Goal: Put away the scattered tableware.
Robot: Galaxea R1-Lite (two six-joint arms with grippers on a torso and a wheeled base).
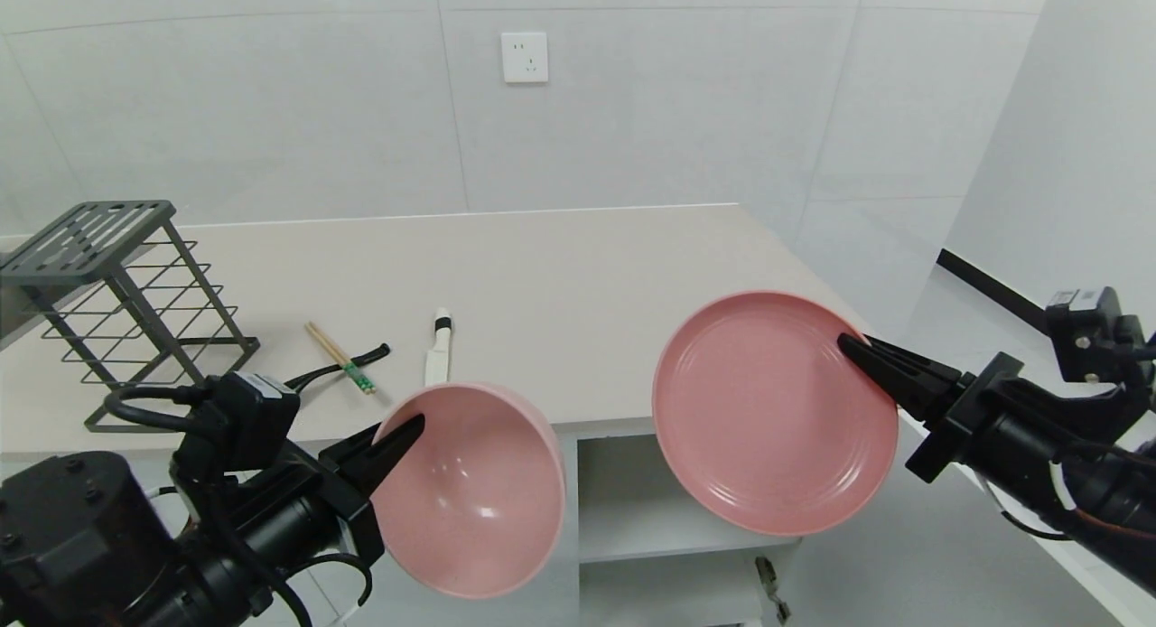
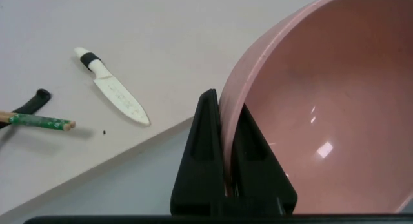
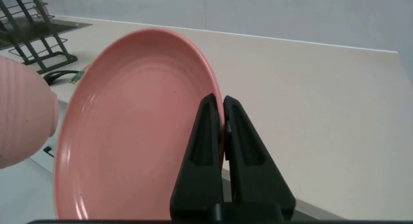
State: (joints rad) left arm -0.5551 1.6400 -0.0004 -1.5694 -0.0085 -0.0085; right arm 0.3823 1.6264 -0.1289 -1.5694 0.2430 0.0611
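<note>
- The rack (image 1: 117,293) stands at the far left of the counter (image 1: 578,275), well apart from both held dishes. The left arm is the nearer one to it.
- Chopsticks (image 1: 325,342) and a black handle (image 1: 375,351) lie crossed just right of the rack. The handle's near end runs behind the left arm, so I cannot tell what it belongs to.
- The knife (image 1: 439,349) lies near them, its long axis pointing away from the robot and its grip at the far end.
- The left gripper (image 1: 408,426) is clamped on the rim of the bowl (image 1: 479,491). The bowl hangs tipped in the air off the counter's front edge, with its mouth towards the robot.
- An open shelf (image 1: 623,500) under the counter shows between the two dishes, which partly cover it.
- The right gripper (image 1: 849,342) is clamped on the right rim of the plate (image 1: 768,419), which is held up on edge, also off the counter's front.
</note>
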